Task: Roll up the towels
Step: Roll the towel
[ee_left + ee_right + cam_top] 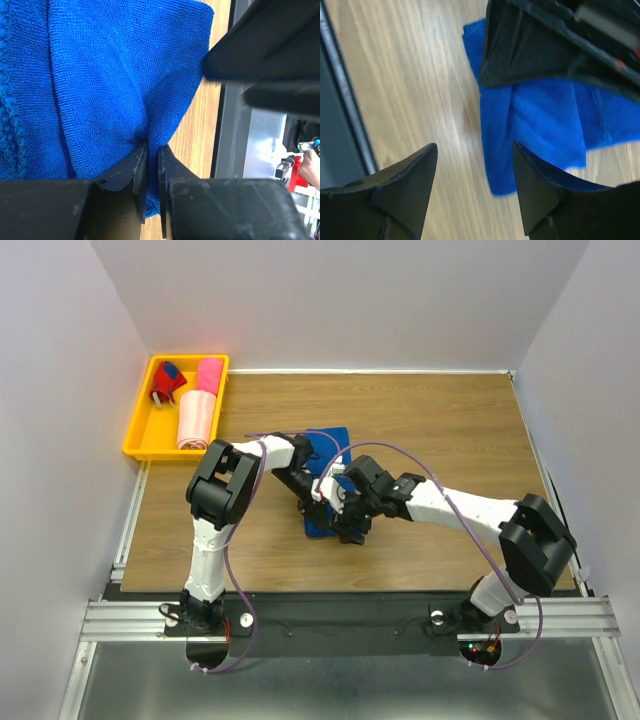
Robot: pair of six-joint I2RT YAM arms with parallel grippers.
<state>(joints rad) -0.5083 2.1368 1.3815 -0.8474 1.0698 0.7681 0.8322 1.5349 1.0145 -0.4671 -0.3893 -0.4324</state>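
At the middle of the table [450,420], the left gripper [152,148] pinches a fold of the blue towel [100,90]. The right gripper [475,145] hangs open at its near end. The thin pinch could slip, or the crowded grippers collide.

Royal blue towel [318,524] on a brown wood-grain table [450,420]; yellow tray [148,435] holding a hot pink towel [209,374] and a pale pink towel [197,420].

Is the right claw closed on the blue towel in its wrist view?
No, the right claw stands open with a wide gap, and the blue towel below it is pinched only by the left claw.
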